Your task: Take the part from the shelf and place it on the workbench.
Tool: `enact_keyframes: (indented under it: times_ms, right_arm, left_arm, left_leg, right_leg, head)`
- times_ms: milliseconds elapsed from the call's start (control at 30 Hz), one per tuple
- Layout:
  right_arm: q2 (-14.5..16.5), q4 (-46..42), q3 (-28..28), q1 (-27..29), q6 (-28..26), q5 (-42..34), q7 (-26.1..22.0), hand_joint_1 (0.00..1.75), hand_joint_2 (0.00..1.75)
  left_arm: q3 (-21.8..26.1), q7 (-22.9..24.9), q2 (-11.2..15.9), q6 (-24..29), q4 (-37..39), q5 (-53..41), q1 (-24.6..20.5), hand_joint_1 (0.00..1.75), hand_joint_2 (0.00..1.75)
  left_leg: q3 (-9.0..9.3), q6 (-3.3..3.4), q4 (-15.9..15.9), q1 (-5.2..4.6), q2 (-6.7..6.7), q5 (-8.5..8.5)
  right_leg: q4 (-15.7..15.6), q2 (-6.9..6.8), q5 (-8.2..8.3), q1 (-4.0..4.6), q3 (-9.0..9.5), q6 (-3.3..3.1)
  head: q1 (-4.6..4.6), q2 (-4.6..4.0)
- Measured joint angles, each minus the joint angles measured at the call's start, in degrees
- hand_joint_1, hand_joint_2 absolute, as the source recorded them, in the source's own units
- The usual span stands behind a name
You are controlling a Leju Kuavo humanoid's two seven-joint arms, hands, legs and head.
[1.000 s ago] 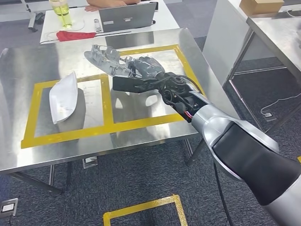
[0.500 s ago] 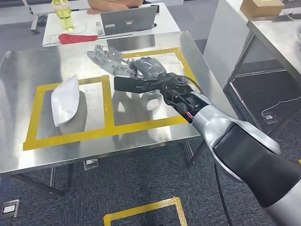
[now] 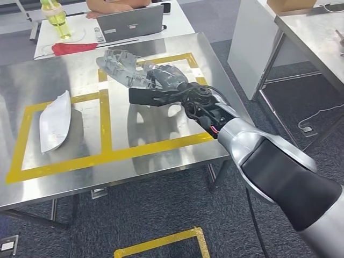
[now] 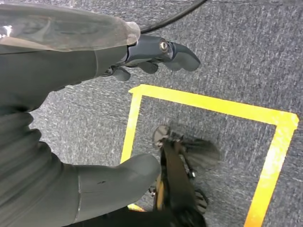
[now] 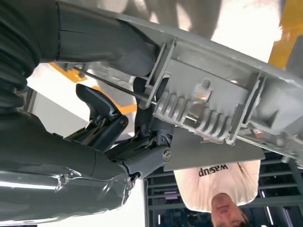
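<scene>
One held thing: the right hand [image 3: 162, 86] grips a grey ribbed plastic moulded part [image 3: 121, 67], fingers wrapped over it and thumb under its near end; the right wrist view shows the ribbed inner side, with the fingers on the upper side.
Left hand: the left hand [image 4: 107, 113] hangs over grey carpet with a yellow tape square [image 4: 214, 104], fingers apart, holding nothing.
Part position: raised above the shiny steel surface [image 3: 170, 145], over the far side of the right-hand yellow-taped rectangle [image 3: 154, 142]; it does not appear to touch the metal.
Key relation: the part's long axis runs from the hand away and to the robot's left, its free end reaching toward the far tape edge; the landing spot lies straight below, so the move is judged to be a lowering by the right arm, not a reach.
Neighbour: a white curved plastic shell [image 3: 55, 121] lies in the left taped rectangle, well apart.
Beyond: a grey laptop [image 3: 129, 21] and a person's arms at the next table.
</scene>
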Motion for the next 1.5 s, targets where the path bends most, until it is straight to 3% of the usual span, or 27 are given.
enact_keyframes:
  times_ms: [33, 67, 100, 200, 267, 367, 400, 600, 767, 1100, 1500]
  right_arm:
    - [0.0, 0.0, 0.0, 0.1, 0.0, 0.0, 0.0, 1.75, 1.75]
    - [0.0, 0.0, 0.1, 0.2, 0.0, 0.1, 0.0, 1.75, 1.75]
    - [0.0, 0.0, 0.1, 0.2, 0.1, 0.1, 0.0, 1.75, 1.75]
    - [0.0, 0.0, 0.2, 0.2, 0.1, 0.1, 0.0, 1.75, 1.75]
    - [0.0, 0.0, 0.2, 0.2, 0.1, 0.2, 0.1, 1.75, 1.75]
    - [0.0, 0.0, 0.3, 0.3, 0.1, 1.0, 0.1, 1.75, 1.75]
    - [0.0, 0.0, 0.3, 0.3, 0.1, 1.3, 0.2, 1.75, 1.75]
    - [0.0, 0.0, 0.9, 0.3, 0.1, 2.4, 0.3, 1.75, 1.75]
    - [0.0, 0.0, 1.3, 0.3, 0.1, 3.0, 0.4, 1.75, 1.75]
    - [0.5, 0.3, 3.4, 0.7, 1.0, 13.9, 3.5, 1.75, 1.75]
    - [0.5, 1.1, 6.7, 3.3, 4.9, 18.1, 4.8, 1.75, 1.75]
  left_arm:
    - [0.0, -0.1, 0.0, 0.0, 0.0, 0.0, 0.0, 0.0, 1.75]
    - [0.0, -0.2, 0.0, 0.0, 0.0, 0.0, 0.0, 0.0, 1.75]
    - [0.0, -0.3, 0.0, 0.0, 0.0, 0.0, 0.1, 0.0, 1.75]
    - [0.0, -0.3, 0.1, 0.1, 0.0, 0.0, 0.0, 0.0, 1.75]
    - [0.0, -0.3, 0.1, 0.1, 0.0, -0.1, 0.0, 0.0, 1.75]
    - [0.0, -0.3, 0.1, 0.0, 0.0, 0.0, 0.0, 0.0, 1.75]
    - [0.0, -0.3, 0.1, 0.0, 0.0, 0.1, 0.0, 0.0, 1.75]
    - [0.0, -0.3, 0.1, 0.0, 0.0, 0.1, 0.0, 0.0, 1.75]
    - [0.0, -0.3, 0.1, 0.0, 0.0, 0.2, 0.0, 0.0, 1.75]
    - [0.0, -0.3, 0.1, 0.0, 0.0, 0.0, 0.0, 0.0, 1.75]
    - [0.0, -0.2, 0.1, 0.0, 0.0, -0.3, 0.0, 0.0, 1.75]
  left_leg:
    - [-2.22, 0.18, 3.4, -0.11, -0.01, -0.69]
    - [-3.49, 0.44, 4.8, -0.23, -0.01, -0.29]
    - [-3.47, 0.8, 3.5, -0.4, -0.01, 1.29]
    - [1.22, 1.95, -8.7, -1.22, -0.03, 7.77]
    - [3.14, 2.01, -13.1, -1.57, -0.04, 9.02]
    - [3.34, 1.42, -13.6, -1.62, -0.18, 8.86]
    - [3.34, 1.49, -13.5, -1.69, -0.26, 8.82]
    - [3.32, 2.04, -13.4, -1.75, -0.4, 8.58]
    - [3.33, 2.13, -13.4, -1.74, -0.4, 8.56]
    - [3.4, 2.15, -13.5, -1.67, -0.38, 8.61]
    - [3.5, 2.13, -13.6, -1.66, -0.36, 8.61]
  right_leg:
    - [0.0, 0.0, -0.12, 0.19, 0.1, -0.16]
    - [0.0, 0.02, -0.26, 0.36, 0.22, -0.31]
    - [0.0, 0.05, -0.41, 0.48, 0.39, -0.39]
    - [0.0, 0.19, -1.01, 0.62, 0.91, -0.18]
    - [0.1, 0.3, -1.43, 0.84, 0.96, -0.04]
    - [0.1, 0.29, -1.77, 0.96, 1.02, -0.63]
    - [0.0, 0.24, -1.73, 0.89, 1.11, -0.65]
    - [-0.8, -0.03, -1.62, 0.88, 1.6, 0.06]
    - [-1.0, -0.06, -1.54, 0.88, 1.64, 0.41]
    - [-1.0, -0.06, -1.52, 0.95, 1.64, 0.42]
    - [-1.0, -0.05, -1.54, 0.96, 1.65, 0.39]
  head:
    - [-0.11, 0.0]
    - [-0.17, 0.0]
    - [-0.17, 0.0]
    - [-0.24, 0.0]
    - [-0.17, 0.0]
    - [0.1, 0.0]
    - [0.15, 0.0]
    - [0.43, 0.0]
    - [0.47, 0.0]
    - [0.45, 0.0]
    - [0.45, 0.0]
